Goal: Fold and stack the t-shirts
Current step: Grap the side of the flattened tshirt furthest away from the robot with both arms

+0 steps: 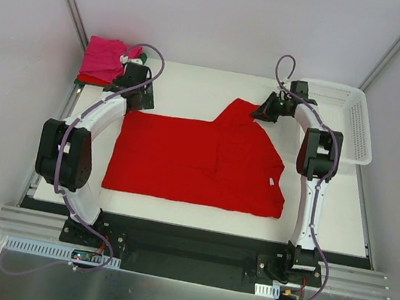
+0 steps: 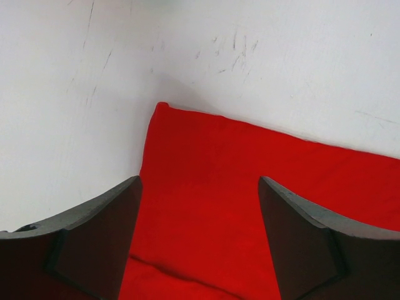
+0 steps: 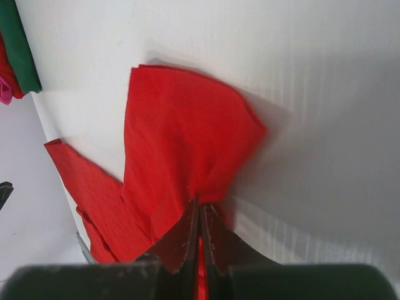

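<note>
The right tool (image 3: 200, 211) is pinched tight on a sleeve of the large bright red cloth t-shirt (image 1: 183, 159), spread flat on the white worktop (image 1: 194, 88). The left tool (image 2: 199, 184) gapes wide over the shirt's far-left corner. Its small white label (image 1: 270, 181) is too small to read.

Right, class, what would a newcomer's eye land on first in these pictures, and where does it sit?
The large bright red cloth t-shirt spread across the middle of the white table dominates. The right pincer is shut on a bunched piece of it at the far edge, while the left pincer hangs open over its far left corner.
</note>
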`<state>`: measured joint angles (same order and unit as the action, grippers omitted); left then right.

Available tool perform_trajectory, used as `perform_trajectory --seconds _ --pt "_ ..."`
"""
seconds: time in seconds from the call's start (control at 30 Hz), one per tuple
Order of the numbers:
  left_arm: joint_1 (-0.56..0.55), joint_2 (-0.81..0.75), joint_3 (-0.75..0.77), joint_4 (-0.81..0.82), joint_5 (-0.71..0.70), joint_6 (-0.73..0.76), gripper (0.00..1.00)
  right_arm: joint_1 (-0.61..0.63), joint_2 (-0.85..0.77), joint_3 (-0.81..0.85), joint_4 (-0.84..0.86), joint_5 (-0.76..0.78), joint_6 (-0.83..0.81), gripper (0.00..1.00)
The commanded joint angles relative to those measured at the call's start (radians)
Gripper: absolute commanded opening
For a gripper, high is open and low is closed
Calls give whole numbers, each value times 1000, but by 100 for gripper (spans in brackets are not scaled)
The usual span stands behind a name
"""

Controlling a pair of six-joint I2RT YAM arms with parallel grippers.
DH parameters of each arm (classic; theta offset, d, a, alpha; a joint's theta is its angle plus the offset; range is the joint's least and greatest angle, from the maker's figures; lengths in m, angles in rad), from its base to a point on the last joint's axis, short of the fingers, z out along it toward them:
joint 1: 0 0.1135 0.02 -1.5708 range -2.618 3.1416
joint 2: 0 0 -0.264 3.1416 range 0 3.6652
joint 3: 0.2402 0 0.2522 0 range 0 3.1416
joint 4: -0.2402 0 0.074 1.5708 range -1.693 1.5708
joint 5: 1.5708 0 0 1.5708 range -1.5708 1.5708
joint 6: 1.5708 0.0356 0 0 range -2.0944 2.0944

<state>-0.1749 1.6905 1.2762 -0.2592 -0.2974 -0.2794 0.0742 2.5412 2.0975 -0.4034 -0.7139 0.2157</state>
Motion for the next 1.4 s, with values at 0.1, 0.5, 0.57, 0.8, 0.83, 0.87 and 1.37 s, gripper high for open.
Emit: perform_trajectory --seconds 0.1,0.5,0.57,0.8,0.83,0.87,1.37 --pt "9 -66 -20 20 10 -21 75 19 -173 -56 29 -47 -67 1" --pt "9 -80 -31 20 15 -27 74 35 -223 -107 -20 22 -116 44" --pt "9 -80 -31 21 14 -24 74 33 -217 -90 -67 89 -128 50" --pt "9 -71 -24 20 6 -20 74 35 -203 -41 -137 293 -153 52" --pt "9 -68 -23 20 4 -20 74 35 -202 -36 -138 316 -153 52" --pt "9 -68 -21 20 4 -18 74 35 -202 -36 -138 327 -153 52" --pt "9 -46 -11 20 -11 -11 74 32 -99 79 -158 442 -147 54"
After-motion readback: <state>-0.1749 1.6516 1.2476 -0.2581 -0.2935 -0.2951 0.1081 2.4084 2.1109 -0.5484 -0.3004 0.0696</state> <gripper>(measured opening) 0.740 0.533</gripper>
